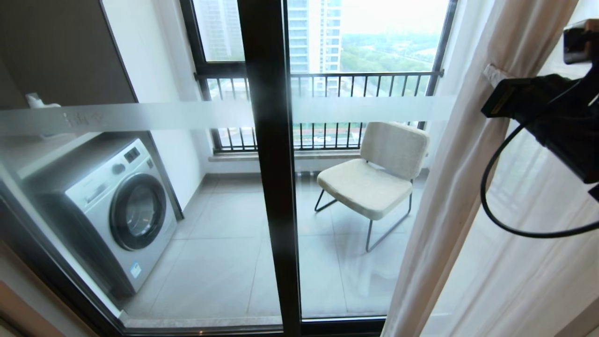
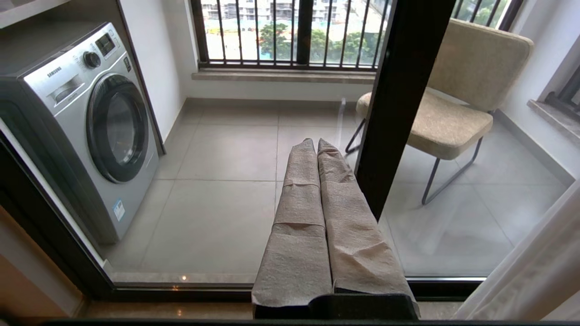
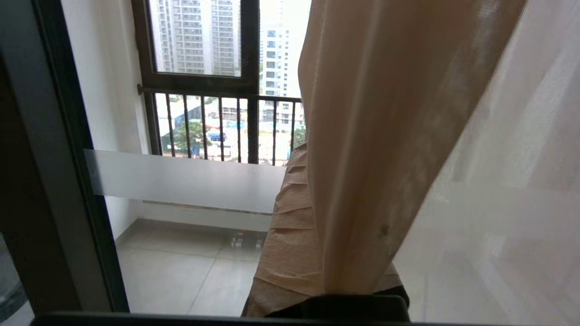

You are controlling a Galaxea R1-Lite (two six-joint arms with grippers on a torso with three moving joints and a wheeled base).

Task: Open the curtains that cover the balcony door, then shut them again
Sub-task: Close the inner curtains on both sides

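Right fingers (image 3: 290, 213): paper-wrapped, closed together; the curtains (image 3: 362, 136) drape over them, but no clamped fold shows, so held or merely pushed I cannot tell.
Right gripper (image 1: 491, 77): raised at the head view's right edge, tips against the curtain's leading edge.
Curtain axis: long hanging folds run top to bottom; gathered on the right, so closing looks to mean sweeping them leftward.
Left gripper (image 2: 316, 144): closed, empty, low before the glass, farther from the fabric.
Balcony door (image 1: 273, 164): mostly uncovered.
Beyond: chair (image 1: 379, 173), washing machine (image 1: 117, 210).
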